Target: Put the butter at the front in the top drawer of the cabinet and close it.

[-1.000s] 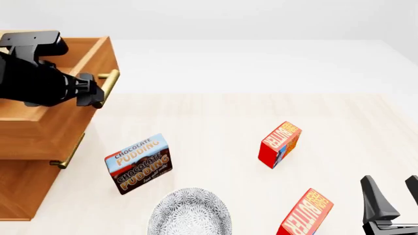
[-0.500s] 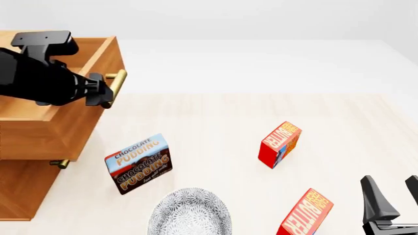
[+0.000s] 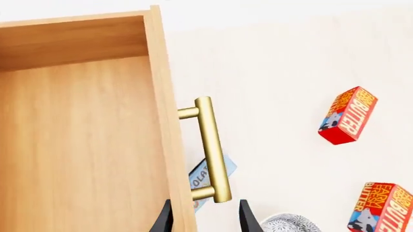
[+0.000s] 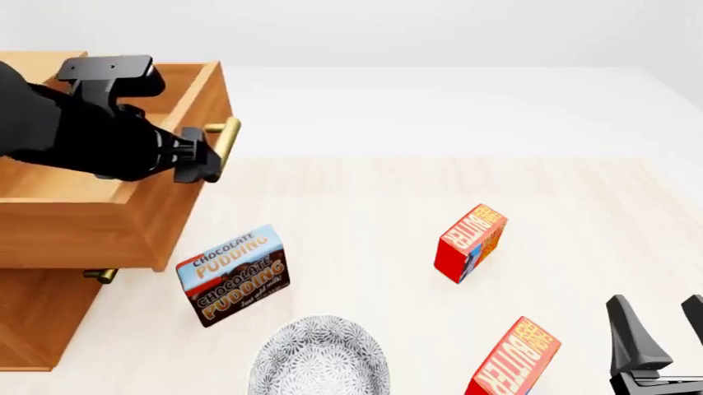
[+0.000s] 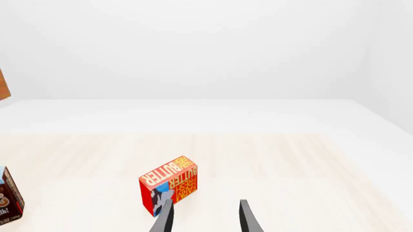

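At the cabinet (image 4: 44, 313), the left gripper (image 4: 203, 160) has its fingers set either side of the brass handle (image 3: 212, 147) of the top drawer (image 3: 84, 135), which stands pulled well out over the table (image 4: 363, 189). The wrist view shows the handle's lower end between the two fingers; whether they pinch it or merely straddle it cannot be told from here. The drawer's wooden floor shows bare. Drawing it out cleanly likely calls for a straight pull along the drawer's own line, with the handle kept between the fingers so it does not slip free.

Two like cartons lie to the right of the cabinet, well apart from it. The butter (image 4: 516, 360) meant for the drawer appears to be the nearer one, leaning at the table's near edge just beside the right gripper (image 4: 659, 329), whose fingers stand spread and empty. The second butter carton (image 4: 472, 241) stands farther back, upright on the open table.

A Chocolate Pudding box (image 4: 233, 275) stands just beside the cabinet, below the open drawer's front corner, and a patterned bowl (image 4: 318, 358) sits near it. Neither seems to block a carry over the drawer's rim, though a low swing could clip the box.
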Action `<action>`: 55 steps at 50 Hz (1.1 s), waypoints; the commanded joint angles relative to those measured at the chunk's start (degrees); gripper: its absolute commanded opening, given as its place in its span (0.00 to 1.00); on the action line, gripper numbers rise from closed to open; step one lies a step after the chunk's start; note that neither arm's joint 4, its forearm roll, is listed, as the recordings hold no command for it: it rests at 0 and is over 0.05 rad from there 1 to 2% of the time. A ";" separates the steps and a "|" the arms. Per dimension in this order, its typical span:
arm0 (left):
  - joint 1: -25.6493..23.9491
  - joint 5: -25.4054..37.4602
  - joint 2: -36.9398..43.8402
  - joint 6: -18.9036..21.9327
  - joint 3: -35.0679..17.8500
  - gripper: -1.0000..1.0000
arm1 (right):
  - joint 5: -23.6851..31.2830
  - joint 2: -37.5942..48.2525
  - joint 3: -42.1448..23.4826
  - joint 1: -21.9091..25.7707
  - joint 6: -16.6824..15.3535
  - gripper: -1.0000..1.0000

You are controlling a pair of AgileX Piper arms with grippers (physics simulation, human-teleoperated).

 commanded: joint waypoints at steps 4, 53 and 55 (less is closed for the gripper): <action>-7.21 -2.01 1.88 -1.99 0.14 1.00 | -0.06 0.02 0.02 0.00 -0.01 1.00; -7.68 17.60 1.90 6.14 -24.75 1.00 | -0.05 0.02 0.02 -0.01 -0.01 1.00; -7.68 18.12 1.74 6.29 -25.31 1.00 | -0.06 0.02 0.02 -0.01 0.00 1.00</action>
